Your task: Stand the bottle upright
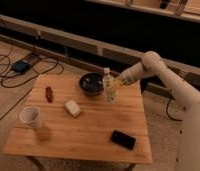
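The bottle [109, 86] is slim, whitish and translucent with a white cap. It is held upright above the wooden table [88, 132], near the far edge and just right of a dark bowl [91, 83]. My gripper [116, 85] is right against the bottle's right side at mid-height. The white arm reaches in from the right.
On the table are a red-brown item [49, 93] at the left, a small cream block [72, 108] in the middle, a wide white paper cup [31, 118] at the front left and a flat black object [123, 139] at the front right. Cables and a small device [20, 65] lie on the floor at the left.
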`<state>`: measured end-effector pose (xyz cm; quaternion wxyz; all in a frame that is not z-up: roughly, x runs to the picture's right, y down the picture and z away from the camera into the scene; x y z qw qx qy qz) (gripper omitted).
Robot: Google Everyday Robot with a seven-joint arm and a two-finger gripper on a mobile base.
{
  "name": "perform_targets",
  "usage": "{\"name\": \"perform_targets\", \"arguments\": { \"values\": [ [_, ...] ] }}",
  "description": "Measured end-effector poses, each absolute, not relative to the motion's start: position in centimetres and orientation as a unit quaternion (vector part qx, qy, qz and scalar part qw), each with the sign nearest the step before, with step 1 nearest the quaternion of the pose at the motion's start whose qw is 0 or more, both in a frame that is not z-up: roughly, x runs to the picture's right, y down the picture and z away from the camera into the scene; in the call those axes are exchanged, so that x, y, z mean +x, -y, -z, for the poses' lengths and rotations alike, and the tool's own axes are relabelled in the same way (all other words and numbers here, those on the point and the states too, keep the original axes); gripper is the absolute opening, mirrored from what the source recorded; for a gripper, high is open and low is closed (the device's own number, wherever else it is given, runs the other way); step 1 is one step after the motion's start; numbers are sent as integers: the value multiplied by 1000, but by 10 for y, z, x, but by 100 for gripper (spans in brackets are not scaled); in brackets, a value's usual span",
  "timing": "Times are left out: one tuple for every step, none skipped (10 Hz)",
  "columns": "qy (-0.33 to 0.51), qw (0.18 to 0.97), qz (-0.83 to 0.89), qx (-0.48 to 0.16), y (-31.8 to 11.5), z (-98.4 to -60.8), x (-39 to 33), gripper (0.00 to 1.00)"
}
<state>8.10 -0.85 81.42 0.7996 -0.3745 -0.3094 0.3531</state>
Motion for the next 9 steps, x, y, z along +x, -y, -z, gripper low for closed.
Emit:
{"name": "perform_targets", "arguments": {
  "values": [
    [324,800,-356,-357,15,-815,83,0],
    [334,802,-359,-342,20,-815,87,0],
    [345,804,-363,-320,25,-817,93,0],
    [351,806,-365,-305,27,-818,97,0],
    [360,810,-366,-284,26,-821,101,0],
    [367,811,-365,-272,23,-821,103,0],
    [375,812,-364,-261,21,-822,103,0],
    [383,813,-362,-249,18,-822,103,0],
    [393,813,-359,-237,15,-822,103,0]
  ]
}}
